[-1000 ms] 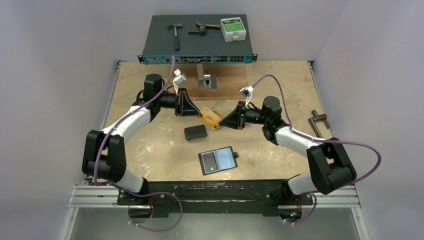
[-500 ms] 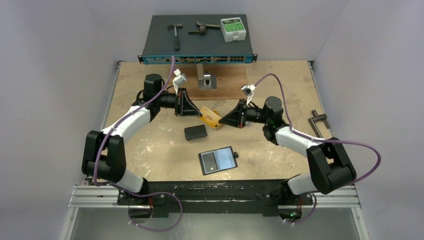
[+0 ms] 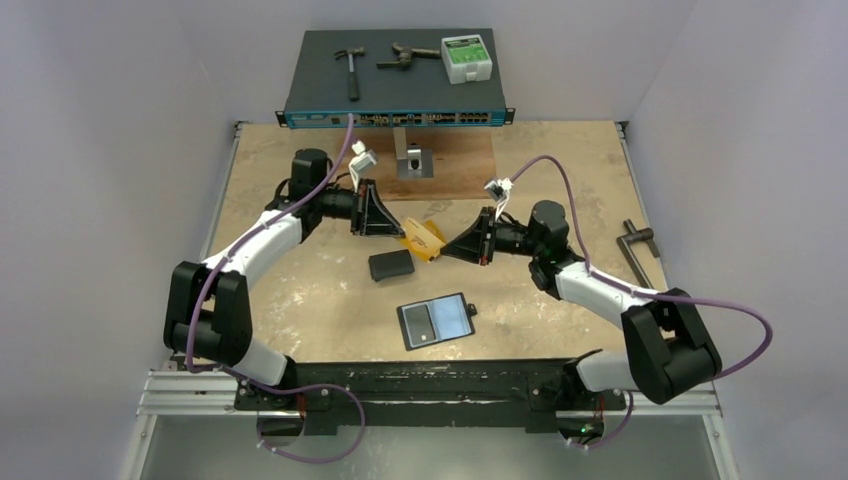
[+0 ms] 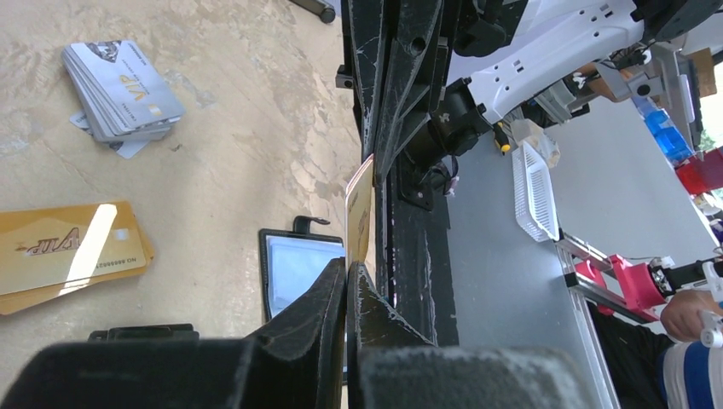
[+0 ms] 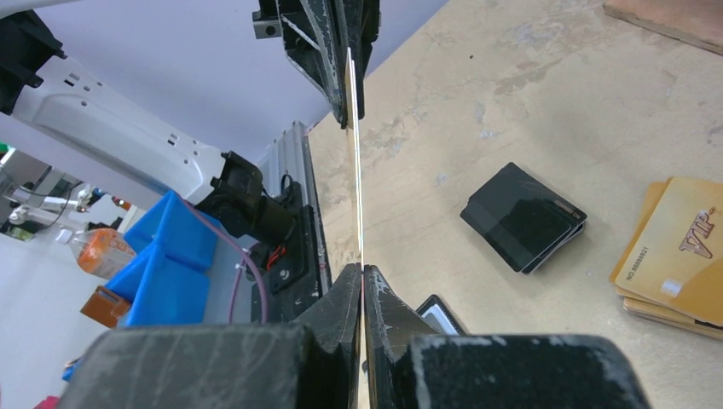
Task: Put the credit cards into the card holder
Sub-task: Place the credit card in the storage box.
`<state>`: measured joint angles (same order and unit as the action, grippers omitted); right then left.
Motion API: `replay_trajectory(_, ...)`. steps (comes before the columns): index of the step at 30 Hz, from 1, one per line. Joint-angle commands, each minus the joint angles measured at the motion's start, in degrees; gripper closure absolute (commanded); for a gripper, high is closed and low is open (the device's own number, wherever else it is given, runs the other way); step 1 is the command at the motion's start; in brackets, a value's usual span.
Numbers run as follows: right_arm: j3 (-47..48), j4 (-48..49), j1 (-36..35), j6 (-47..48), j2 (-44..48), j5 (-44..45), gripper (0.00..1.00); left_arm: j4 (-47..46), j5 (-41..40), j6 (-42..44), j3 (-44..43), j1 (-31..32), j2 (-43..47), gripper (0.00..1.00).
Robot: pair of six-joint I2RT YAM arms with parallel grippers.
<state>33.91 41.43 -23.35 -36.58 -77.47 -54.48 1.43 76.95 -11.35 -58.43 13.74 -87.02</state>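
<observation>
Top external: high, behind the arm bases [image 3: 268,368], looking down over the whole table [image 3: 560,180]; bases at bottom edge. Left wrist: close, sighting along left gripper [image 4: 348,274] toward right gripper [image 4: 373,162]. Right wrist: the reverse. Both wrist views share the gold card [image 4: 360,204], edge-on at centre frame, and the gold stack [image 4: 68,251].

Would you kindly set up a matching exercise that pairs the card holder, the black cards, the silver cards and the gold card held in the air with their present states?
Things:
1. card holder
2. black cards
3. silver cards
4. held gold card

States:
A. stacked on the table
B. pinched off the surface between the left gripper and the right gripper
C. lying open, glossy inside facing up

Pairs: 1-C, 2-A, 3-A, 4-B
</observation>
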Motion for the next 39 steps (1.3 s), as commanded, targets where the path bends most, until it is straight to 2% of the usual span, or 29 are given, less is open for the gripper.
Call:
replay_trajectory(1,-0.7,-2.7,0.5,2.5,1.9,0.5,1.00,-4.7,0.7,-3.5,-1.9,-1.3,1.8,1.00)
replay_trajectory(5,-0.6,-1.8,0.6,2.0,1.9,0.7,1.00,-23.3,0.6,-18.0,2.5,-1.3,1.8,1.00)
replay_trajectory(7,-0.6,-1.2,0.6,1.6,1.8,0.7,1.00,-29.7,0.6,-23.1,4.2,-1.3,1.7,1.00)
replay_trajectory(9,-0.6,0.6,0.5,0.3,1.6,0.5,0.96,-32.0,0.6,-24.8,4.6,-1.3,1.6,1.00)
replay_trajectory(12,-0.4,2.4,0.5,-1.1,1.5,0.7,0.97,-32.2,0.7,-25.0,4.8,-1.3,1.4,1.00)
replay_trajectory(13,-0.2,3.0,0.6,-1.6,1.5,0.6,0.93,-32.3,0.7,-25.0,4.9,-1.3,1.4,1.00)
replay_trajectory(15,0.3,2.8,0.6,-1.8,1.8,1.2,0.73,-32.3,1.0,-25.0,5.2,-1.3,1.6,1.00)
replay_trajectory(19,0.5,4.2,1.3,-1.9,3.2,1.4,0.64,-32.6,1.4,-25.0,5.9,-1.3,1.8,1.00)
replay_trajectory(32,1.3,13.3,2.3,-7.7,0.8,0.8,0.71,-32.5,2.0,-24.3,6.9,-1.3,2.2,1.00)
replay_trajectory(39,2.3,13.1,2.3,-7.5,-0.3,0.8,0.76,-32.4,2.0,-24.0,7.1,-1.3,2.4,1.00)
